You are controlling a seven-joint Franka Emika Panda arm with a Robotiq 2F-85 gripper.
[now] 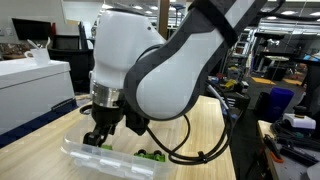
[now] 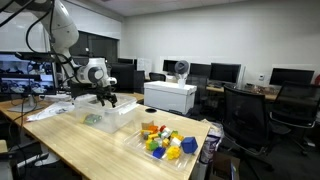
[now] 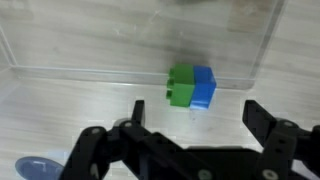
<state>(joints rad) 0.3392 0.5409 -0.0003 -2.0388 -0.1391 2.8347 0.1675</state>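
blocks lie low in a clear bin point(image 3: 60, 50) on the desk point(image 2: 90, 150): a green block point(image 3: 181, 86) and a blue block point(image 3: 204, 87), touching side by side with green on the left, near the bin's near wall in the wrist view. the hand point(image 3: 192, 112) hangs just above them, released, its jaws spread wide enough to straddle the pair. a good descent here would probably be straight down and slow, with the pair centred between the fingers point(image 3: 135, 108), so neither tip lands on a block. the near wall looks close, so the hand should keep a little to the far side. the bin seems light and may slide if nudged. a tray of coloured blocks point(image 2: 165, 143) sits well apart, nearer the desk's end.
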